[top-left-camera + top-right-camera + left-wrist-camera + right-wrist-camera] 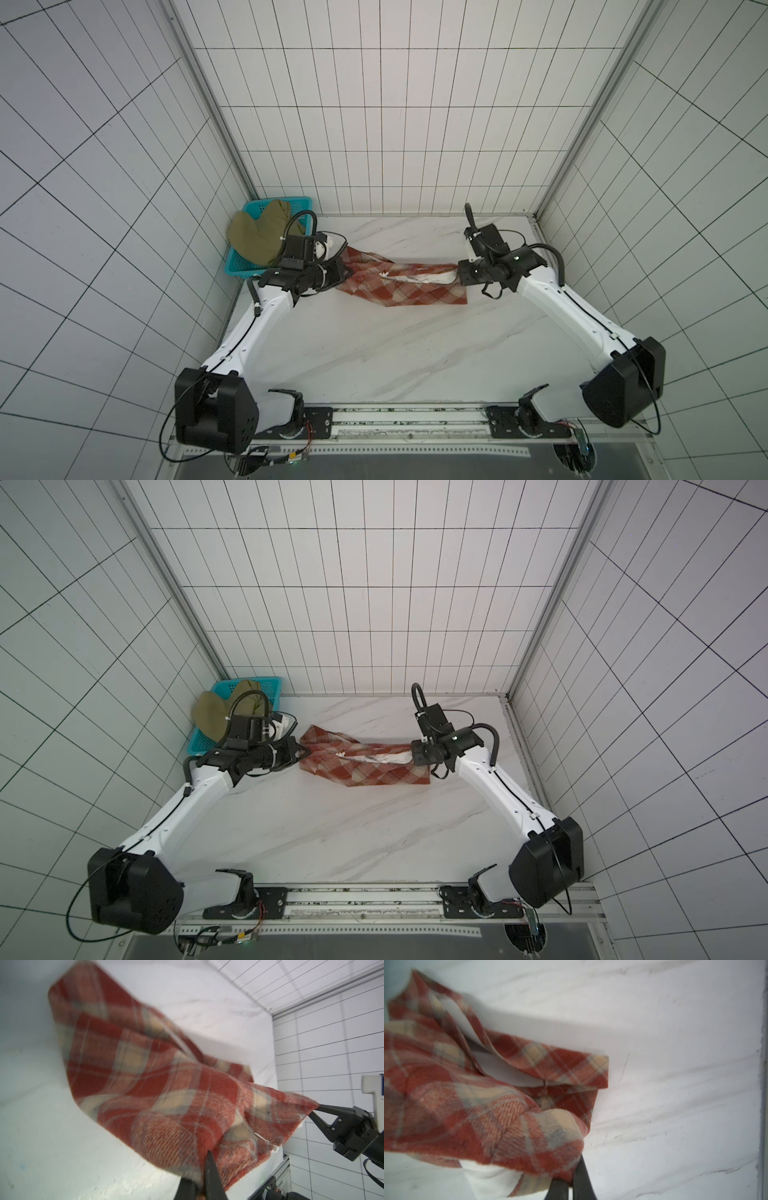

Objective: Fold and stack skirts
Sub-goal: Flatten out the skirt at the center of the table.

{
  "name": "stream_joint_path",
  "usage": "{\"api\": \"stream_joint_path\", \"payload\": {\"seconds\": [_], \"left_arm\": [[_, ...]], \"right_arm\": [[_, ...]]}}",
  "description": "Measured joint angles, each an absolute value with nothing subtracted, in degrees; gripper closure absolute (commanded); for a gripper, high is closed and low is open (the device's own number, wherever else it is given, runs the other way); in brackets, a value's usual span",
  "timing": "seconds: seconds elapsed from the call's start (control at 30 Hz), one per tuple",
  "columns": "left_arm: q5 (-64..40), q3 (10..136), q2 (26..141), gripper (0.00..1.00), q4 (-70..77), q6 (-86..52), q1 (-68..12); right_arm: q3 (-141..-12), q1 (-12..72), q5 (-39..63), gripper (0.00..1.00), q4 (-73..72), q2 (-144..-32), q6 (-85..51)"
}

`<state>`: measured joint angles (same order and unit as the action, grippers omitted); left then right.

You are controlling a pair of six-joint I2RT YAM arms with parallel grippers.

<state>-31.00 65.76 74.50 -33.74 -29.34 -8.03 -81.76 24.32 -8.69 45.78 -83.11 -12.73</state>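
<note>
The left tool [349,272] and right tool [459,276] each pinch one end of the plaid skirt [399,293] over the bench [374,345] in both top views. The olive skirt [257,235] sits in the basket [239,264]. Each wrist view shows tool tips squeezing plaid cloth.

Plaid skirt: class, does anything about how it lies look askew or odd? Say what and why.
The plaid skirt is bunched and twisted, not flat: held at opposite ends by the left end effector and right end effector, with its white lining turned outward along the middle.
</note>
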Motion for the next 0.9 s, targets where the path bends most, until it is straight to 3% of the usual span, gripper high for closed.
{"api": "stream_joint_path", "payload": {"seconds": [0.2,0.5,0.7,0.9], "left_arm": [[-34.3,86.8,76.5,1.00,-28.6,-31.3,-4.5],[-44.9,78.8,67.2,1.00,-31.8,-33.6,2.2],[-48.0,80.2,67.8,1.00,-33.3,-35.7,3.3],[-48.5,86.9,73.2,1.00,-30.2,-38.3,3.6]], "right_arm": [[-110.3,21.6,-6.2,1.00,48.6,-85.7,-8.9],[-92.2,22.8,-0.1,1.00,49.5,-75.7,-8.1],[-93.9,22.0,2.5,1.00,47.4,-71.7,-8.0],[-100.7,19.9,4.3,1.00,46.6,-79.8,-7.6]]}}
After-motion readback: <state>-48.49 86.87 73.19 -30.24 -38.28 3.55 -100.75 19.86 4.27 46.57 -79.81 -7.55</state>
